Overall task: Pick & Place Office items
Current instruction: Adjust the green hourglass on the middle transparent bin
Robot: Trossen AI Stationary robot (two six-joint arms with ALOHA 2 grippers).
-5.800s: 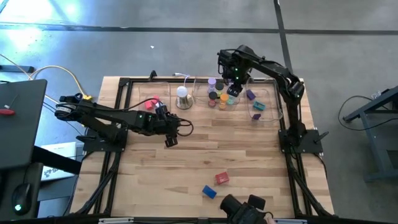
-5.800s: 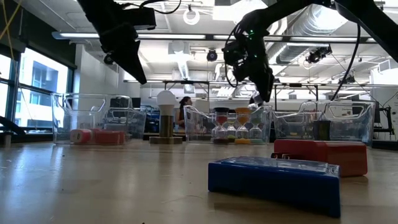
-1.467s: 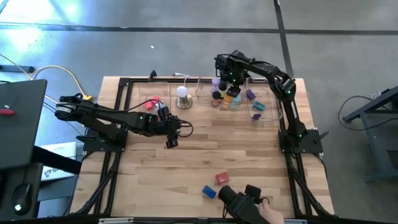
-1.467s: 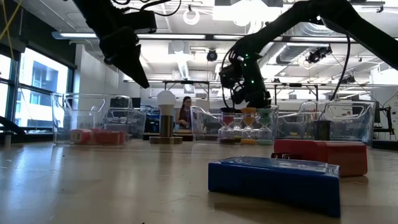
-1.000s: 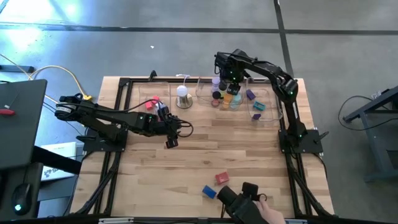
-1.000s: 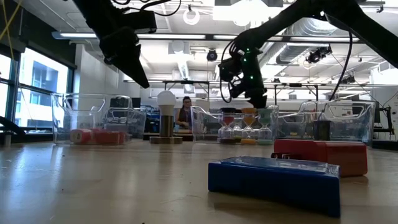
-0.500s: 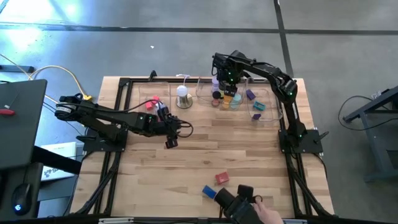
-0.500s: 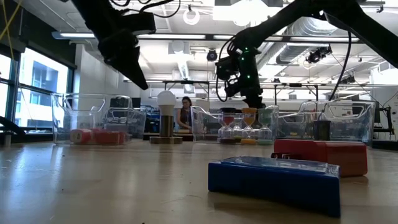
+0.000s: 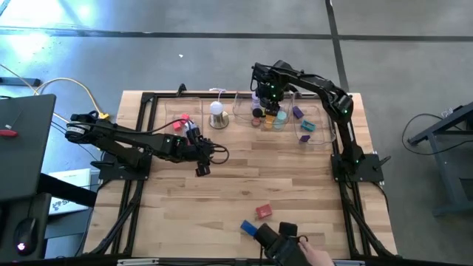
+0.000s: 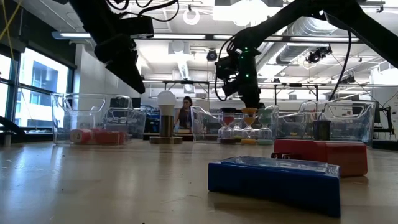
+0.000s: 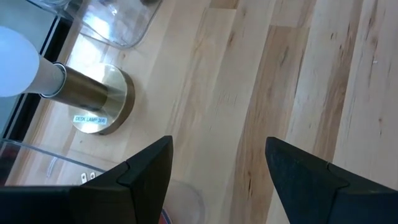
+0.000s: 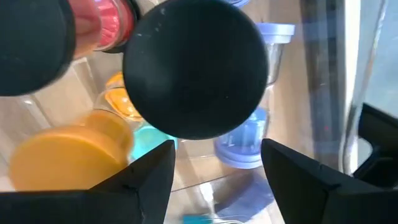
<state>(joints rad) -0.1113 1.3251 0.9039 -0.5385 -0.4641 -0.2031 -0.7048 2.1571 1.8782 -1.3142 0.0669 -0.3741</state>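
My right gripper (image 9: 264, 94) hangs open over the middle clear tray (image 9: 240, 111), at the table's far side. In its wrist view (image 12: 217, 168) the fingers stand apart above a black-capped sand timer (image 12: 196, 68), an orange one (image 12: 68, 155) and lilac ones (image 12: 249, 137), touching none. These timers stand on end in the tray (image 10: 239, 127). My left gripper (image 9: 202, 167) is open and empty (image 11: 214, 168) above bare wood left of centre. A red block (image 9: 264, 211) and a blue block (image 9: 248, 227) lie flat near the near edge.
A white dome lamp on a brass base (image 9: 216, 114) stands between the left tray (image 9: 166, 118), holding pink and red pieces, and the middle tray. The right tray (image 9: 307, 124) holds purple and teal blocks. A person's hand with a dark object (image 9: 284, 244) is at the near edge.
My right gripper has come down over the middle tray and drifted slightly toward the table's left, staying open. The hand with the dark object at the near edge has slid left toward the blue block.
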